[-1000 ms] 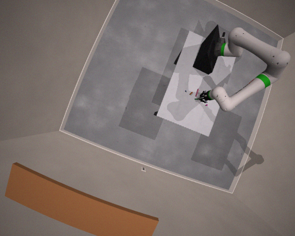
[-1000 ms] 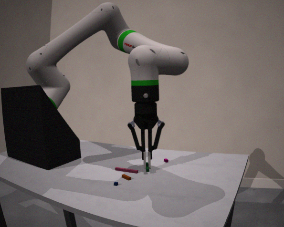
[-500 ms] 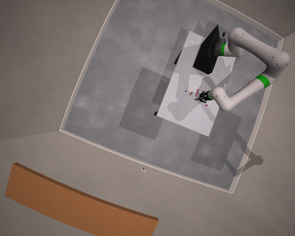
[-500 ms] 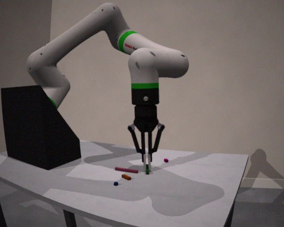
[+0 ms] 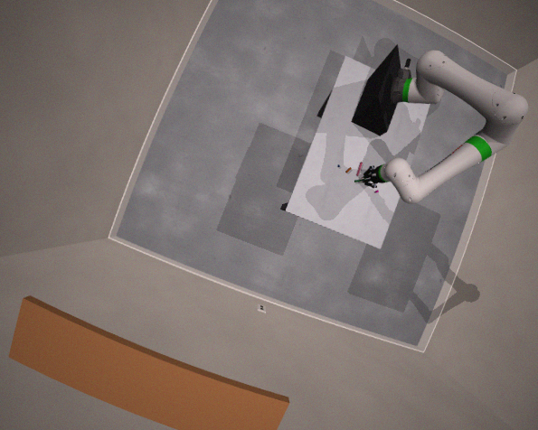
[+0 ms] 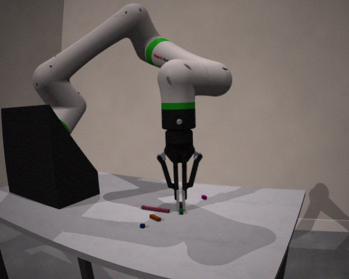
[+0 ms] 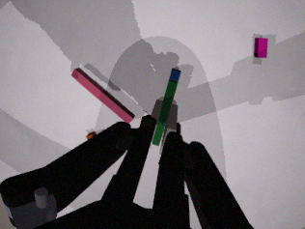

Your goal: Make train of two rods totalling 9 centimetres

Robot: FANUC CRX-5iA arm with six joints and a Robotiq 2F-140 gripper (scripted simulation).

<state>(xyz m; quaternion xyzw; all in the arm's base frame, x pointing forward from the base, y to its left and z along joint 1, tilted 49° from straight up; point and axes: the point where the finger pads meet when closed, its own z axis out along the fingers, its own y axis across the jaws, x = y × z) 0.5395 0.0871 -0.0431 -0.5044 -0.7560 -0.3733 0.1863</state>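
Observation:
My gripper point(image 6: 180, 206) point(image 7: 164, 112) point(image 5: 363, 179) is shut on the green rod point(image 7: 168, 102) point(image 6: 180, 211) point(image 5: 357, 181) and holds it low at the table top. A small blue piece point(image 7: 175, 75) shows right at the green rod's far end in the wrist view; I cannot tell if they touch. A blue cube point(image 6: 142, 225) point(image 5: 338, 165) lies at the front left. An orange rod point(image 6: 155, 217) point(image 5: 348, 170) and a long pink rod point(image 6: 155, 208) point(image 7: 102, 95) point(image 5: 359, 167) lie flat to the left of the gripper. A magenta rod point(image 6: 203, 197) point(image 7: 261, 46) point(image 5: 376, 190) lies apart behind on the right.
The rods lie on a white-grey table point(image 6: 243, 215) point(image 5: 347, 221). A big black wedge-shaped box point(image 6: 42, 156) point(image 5: 375, 101) stands at the table's back left, by the arm's base. The table's front edge runs well below the blue cube.

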